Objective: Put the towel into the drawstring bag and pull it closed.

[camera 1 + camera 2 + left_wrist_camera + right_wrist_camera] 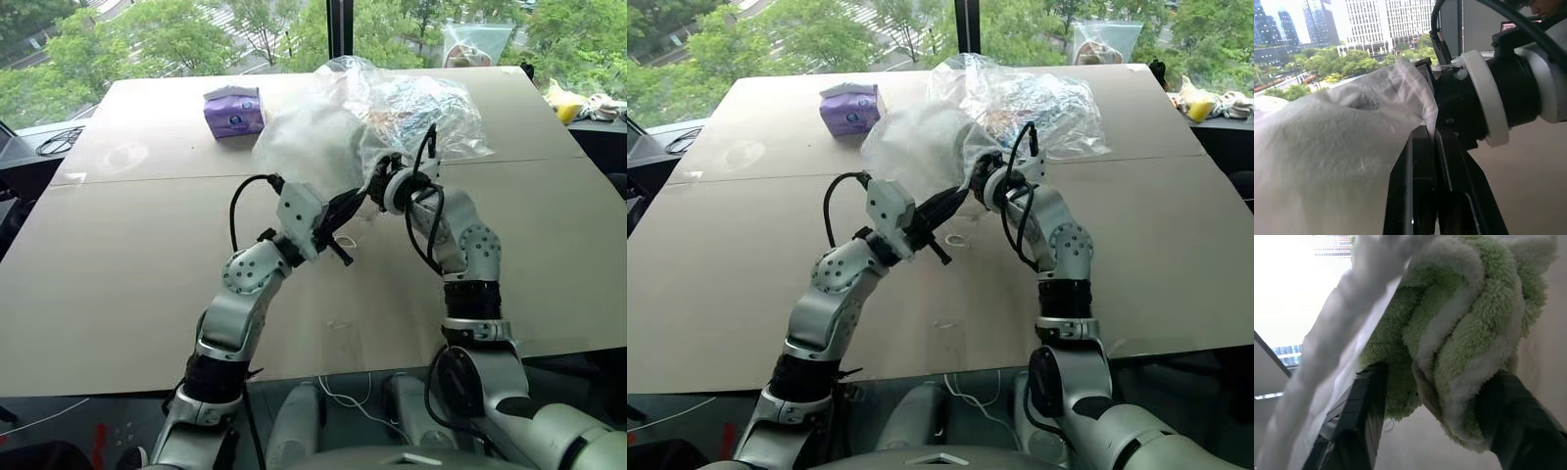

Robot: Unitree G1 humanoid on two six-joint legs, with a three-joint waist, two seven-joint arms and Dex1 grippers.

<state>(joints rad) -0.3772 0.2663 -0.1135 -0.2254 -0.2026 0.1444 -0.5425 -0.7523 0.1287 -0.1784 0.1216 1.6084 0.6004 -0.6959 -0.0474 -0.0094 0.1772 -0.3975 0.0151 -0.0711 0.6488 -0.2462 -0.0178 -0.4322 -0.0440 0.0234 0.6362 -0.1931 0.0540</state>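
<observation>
Left gripper (338, 217): nearest of the working parts, its black fingers pressed together on the hem of the drawstring bag (312, 147), holding the mouth lifted off the table (127, 264) so it faces the other arm.
Why held so: my guess is that a raised, pinched rim keeps the thin fabric from collapsing while something is pushed in.
Right gripper (1435, 418): at the bag's mouth, its two fingers standing apart on either side of the towel (1459, 333); the fluffy green bundle sits between them and bulges past their tips. Whether they still press on it or have just let go I cannot tell.
Towel position: bunched at the bag's opening, with white fabric draped over one side of it; from the wrist view it looks partly inside, not fully swallowed.
Drawstring bag: puffed up above the two wrists, semi-translucent, its body leaning back toward the crinkly plastic bag (431, 108) behind it.
Cord: a thin white loop (958, 240) lies on the table under the grippers, slack.
Purple packet (233, 111): well apart, far side of the table, no part in this.
Stage: insertion is under way; cinching has not begun.
Risk: the towel could slide back out if the rim sags.
</observation>
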